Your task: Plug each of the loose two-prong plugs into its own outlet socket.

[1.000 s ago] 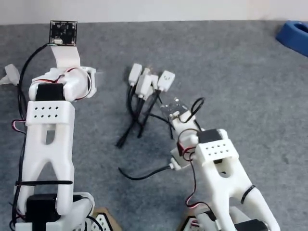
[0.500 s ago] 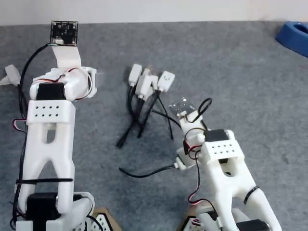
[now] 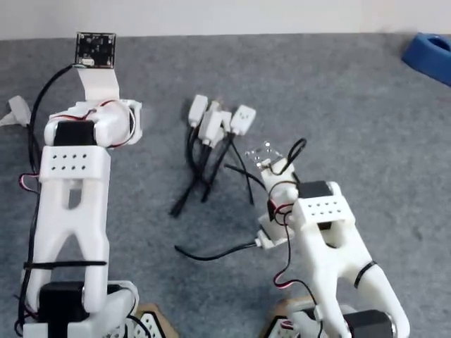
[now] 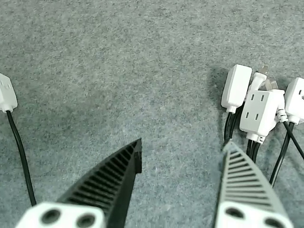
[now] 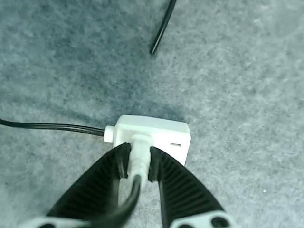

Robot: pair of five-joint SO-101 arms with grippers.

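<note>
around the right claw we see grey carpet. beyond the tips of the claw, well apart from it, lies the loose end of a black cable. a white socket block lies directly at the tips, and a black cord leaves the block to one side. the right claw is closed tight on a white plug, with one finger on each side. the plug touches the near face of the block. the dark plug cable runs back between the fingers. the prongs are hidden, so we cannot tell how deep they sit in the block.

the left claw stands wide open, with bare carpet between its two fingers. ahead of it, on the side of one finger, lies a bundle of white socket pieces. there is a slotted socket facing up, a plain socket just beside it, and a third socket cut off by the edge. a small plug with metal prongs shows among them, but it is hard to make out to which cord it belongs. the bundle cords run partly behind that finger. far on the other side of the claw a single socket with a thin cord is half cut off.

from above, a blue object lies at the far corner, also cut off.
</note>
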